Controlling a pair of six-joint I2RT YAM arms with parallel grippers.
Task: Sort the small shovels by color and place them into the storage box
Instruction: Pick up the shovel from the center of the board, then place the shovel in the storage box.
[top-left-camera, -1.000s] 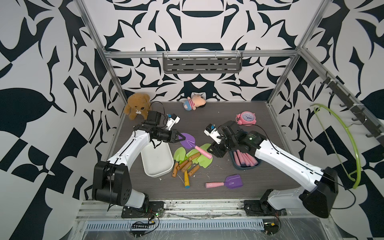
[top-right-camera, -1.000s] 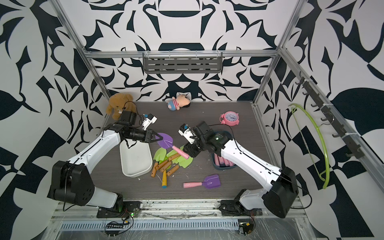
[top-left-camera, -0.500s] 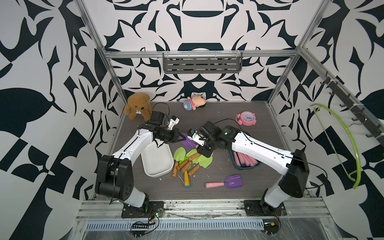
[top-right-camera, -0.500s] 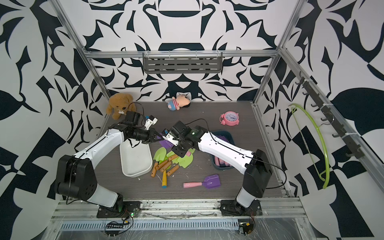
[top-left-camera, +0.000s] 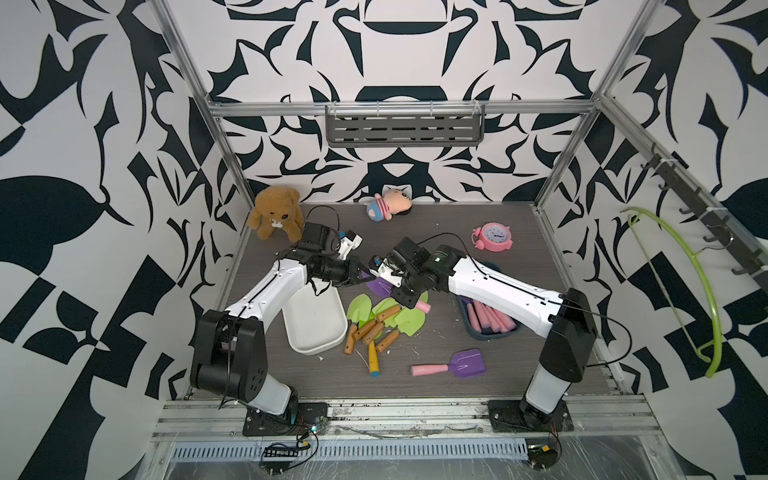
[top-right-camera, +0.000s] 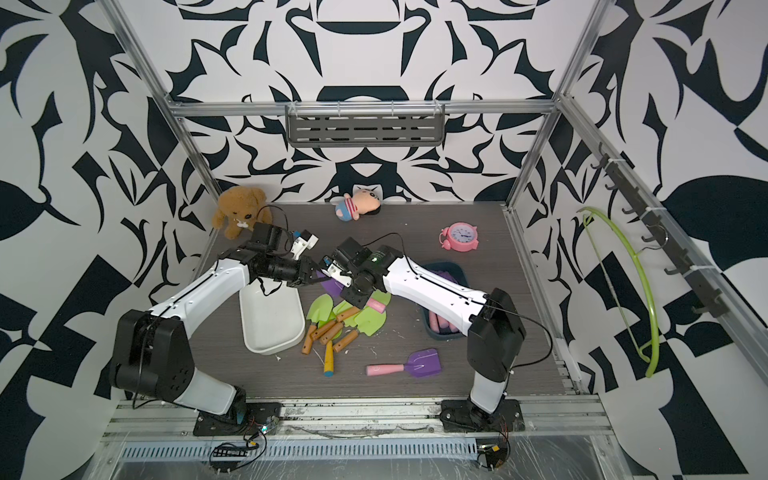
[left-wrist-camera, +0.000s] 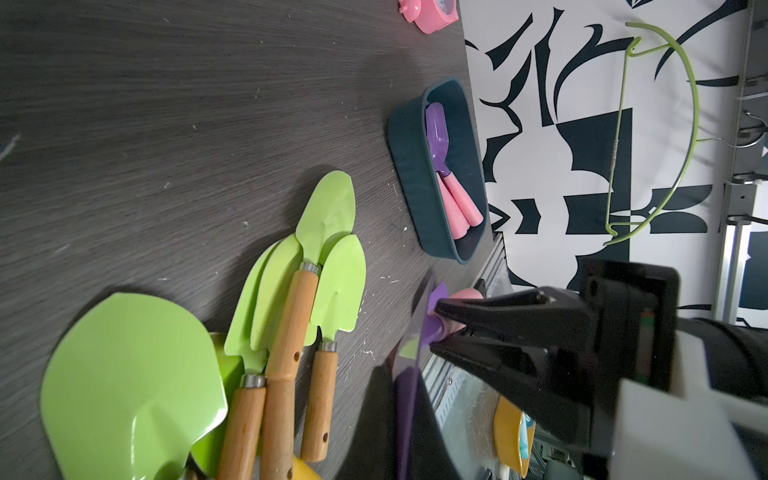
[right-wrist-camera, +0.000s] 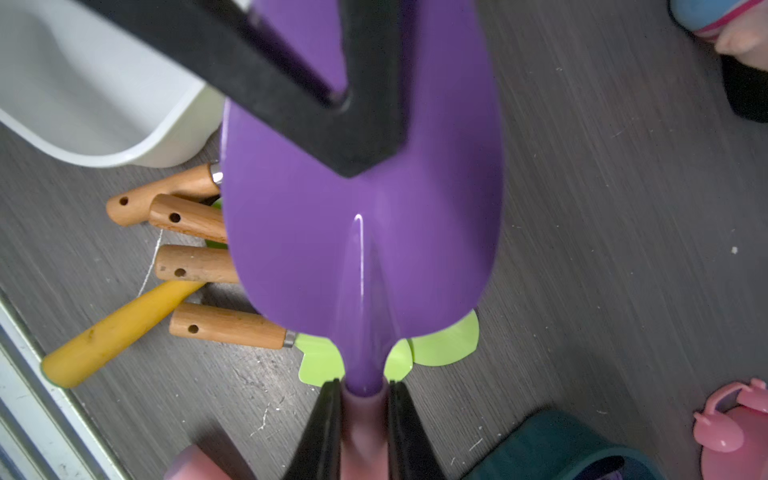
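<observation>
A white tray (top-left-camera: 311, 328) sits just left of the heap of green shovels (top-left-camera: 386, 320) and a dark blue box (left-wrist-camera: 409, 178) near its right. The left arm (top-left-camera: 270, 295) and right arm (top-left-camera: 498, 291) meet just behind the heap, closing that side; in front lies open table (top-left-camera: 332, 374), save a lone purple shovel (top-left-camera: 457, 365)

Robotics lab test cell; booth framed in silver aluminium extrusion frame (top-left-camera: 399, 109); walls of printed black-and-white abstract pattern panels (top-left-camera: 399, 54); pair of white-and-black robot arms (top-left-camera: 498, 291) bolted to slotted aluminium base rail (top-left-camera: 395, 411) along front edge; dark grey wood-grain worktop (top-left-camera: 436, 386) as booth floor; grey perforated metal shelf (top-left-camera: 405, 129) on back wall; dark hook rail (top-left-camera: 698, 208) with lime-green wire hanger (top-left-camera: 713, 324) on side wall; exposed cabling; staged props at back: brown teddy bear (top-left-camera: 275, 212), small plush doll (top-left-camera: 388, 206), pink alarm clock (top-left-camera: 493, 236).
</observation>
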